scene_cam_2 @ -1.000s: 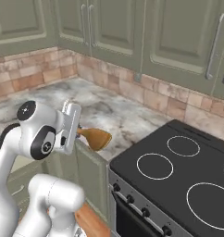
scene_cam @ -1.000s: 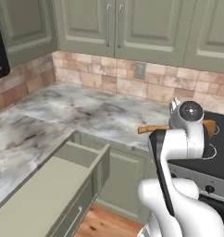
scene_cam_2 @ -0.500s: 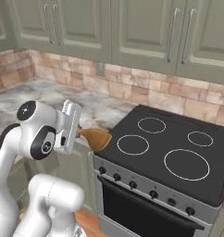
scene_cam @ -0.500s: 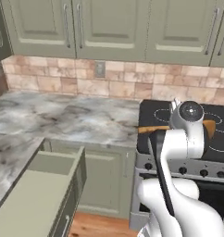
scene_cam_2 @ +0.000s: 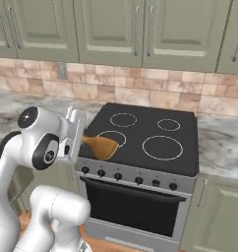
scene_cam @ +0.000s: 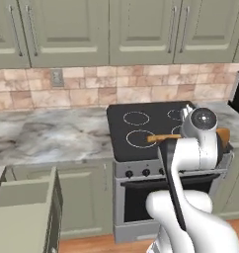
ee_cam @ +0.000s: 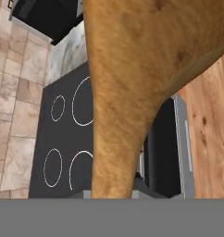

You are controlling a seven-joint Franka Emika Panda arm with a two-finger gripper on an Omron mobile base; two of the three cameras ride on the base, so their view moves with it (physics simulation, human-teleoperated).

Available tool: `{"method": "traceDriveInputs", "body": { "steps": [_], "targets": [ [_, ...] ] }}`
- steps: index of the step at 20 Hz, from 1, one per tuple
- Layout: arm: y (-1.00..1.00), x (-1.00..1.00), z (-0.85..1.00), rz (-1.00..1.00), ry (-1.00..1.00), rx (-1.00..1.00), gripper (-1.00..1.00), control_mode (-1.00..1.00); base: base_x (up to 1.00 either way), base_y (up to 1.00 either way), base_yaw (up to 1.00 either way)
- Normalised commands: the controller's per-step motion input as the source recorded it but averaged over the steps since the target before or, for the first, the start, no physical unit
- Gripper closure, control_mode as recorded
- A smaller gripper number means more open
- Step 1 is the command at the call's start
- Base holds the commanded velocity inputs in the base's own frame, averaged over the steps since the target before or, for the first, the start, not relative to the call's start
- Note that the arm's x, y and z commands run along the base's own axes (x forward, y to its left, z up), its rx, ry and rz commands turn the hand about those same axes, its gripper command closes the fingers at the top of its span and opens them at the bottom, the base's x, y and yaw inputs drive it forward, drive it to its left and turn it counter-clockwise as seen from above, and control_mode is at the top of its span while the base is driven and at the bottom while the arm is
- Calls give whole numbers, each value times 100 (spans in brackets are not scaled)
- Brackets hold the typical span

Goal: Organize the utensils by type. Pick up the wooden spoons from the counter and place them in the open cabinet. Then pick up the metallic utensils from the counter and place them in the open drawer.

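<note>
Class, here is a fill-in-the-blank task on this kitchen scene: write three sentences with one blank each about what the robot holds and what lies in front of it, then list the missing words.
1. The gripper is shut on a ____ spoon.
2. The spoon's bowl hangs over the front edge of the black ____.
3. The cooktop shows ____ ring-shaped burners.
4. The wall behind the stove is covered with brown ____.

Missing words: wooden; stove; four; tiles

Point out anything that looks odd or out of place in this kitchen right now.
The pale olive-green drawer at lower left stands pulled open. The orange-brown wooden spoon is off the counter, held in the tool over the front edge of the black stovetop. Nothing looks spilled or damaged.
</note>
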Motion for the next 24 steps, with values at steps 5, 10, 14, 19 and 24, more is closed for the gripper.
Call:
{"method": "traceDriveInputs", "body": {
  "steps": [5, 10, 14, 19, 24],
  "targets": [
    [0, 0, 0, 0, 0, 0, 100, 100, -26, 0, -47],
    [0, 0, 0, 0, 0, 0, 100, 100, -19, 0, -44],
    [0, 0, 0, 0, 0, 0, 100, 100, -12, -4, -45],
    [0, 0, 0, 0, 0, 0, 100, 100, -1, -9, -43],
    [0, 0, 0, 0, 0, 0, 100, 100, 0, -16, -43]
  ]
}}
